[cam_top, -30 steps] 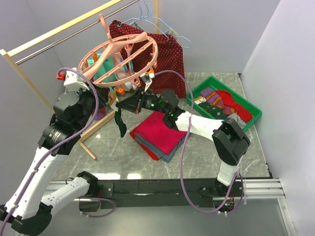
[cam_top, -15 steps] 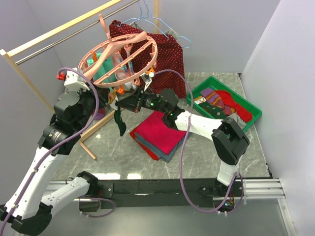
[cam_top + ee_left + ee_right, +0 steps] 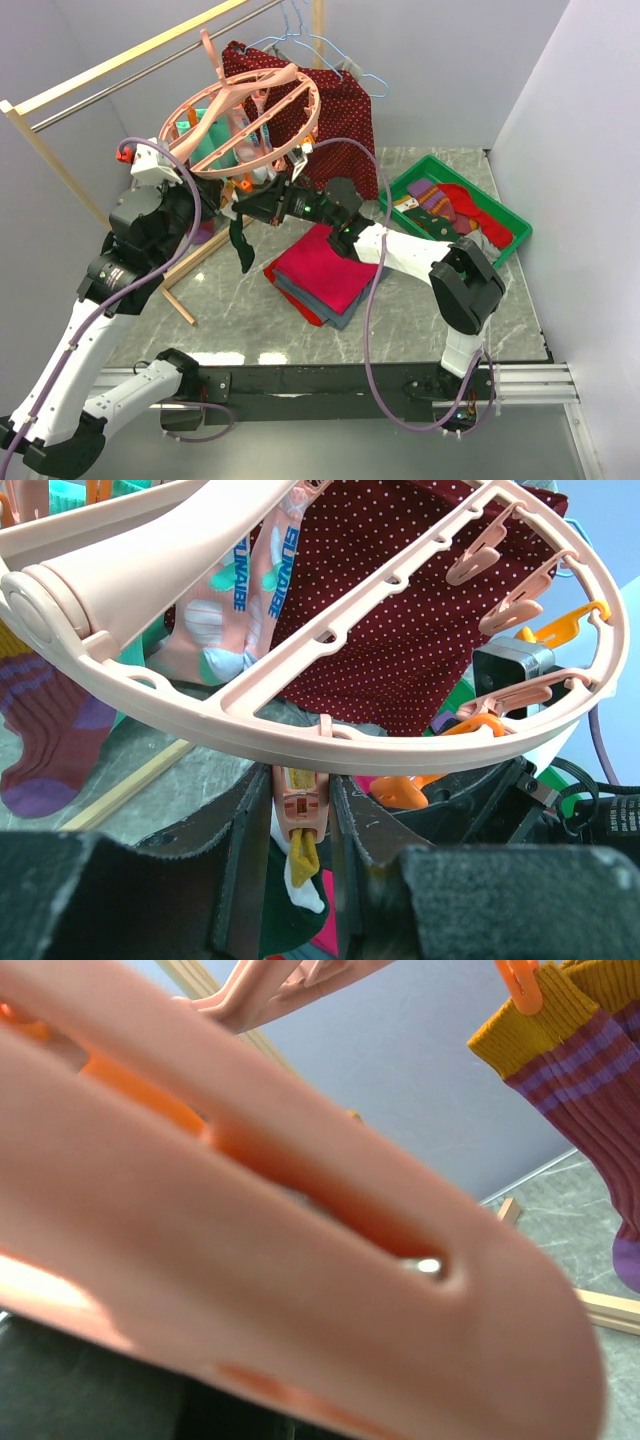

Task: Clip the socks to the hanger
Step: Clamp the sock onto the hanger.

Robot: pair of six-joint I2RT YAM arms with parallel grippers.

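Squeezing is the left gripper's (image 3: 297, 852) function here: its 2 fingers are closed on the small pink plastic clip (image 3: 300, 810) that dangles from the rim of the large round pink plastic drying hanger (image 3: 200, 712), probably to spread the clip's mouth. The small dark green sock (image 3: 240, 247) hangs directly below that clip, its yellow cuff at the mouth. The right gripper (image 3: 252, 208) is fully closed just beside the cuff, apparently lifting it into place; you cannot confirm from these views that it pinches the fabric. Treat seating as unfinished. More socks (image 3: 440, 200) lie in the green plastic tray (image 3: 520, 235), well apart.
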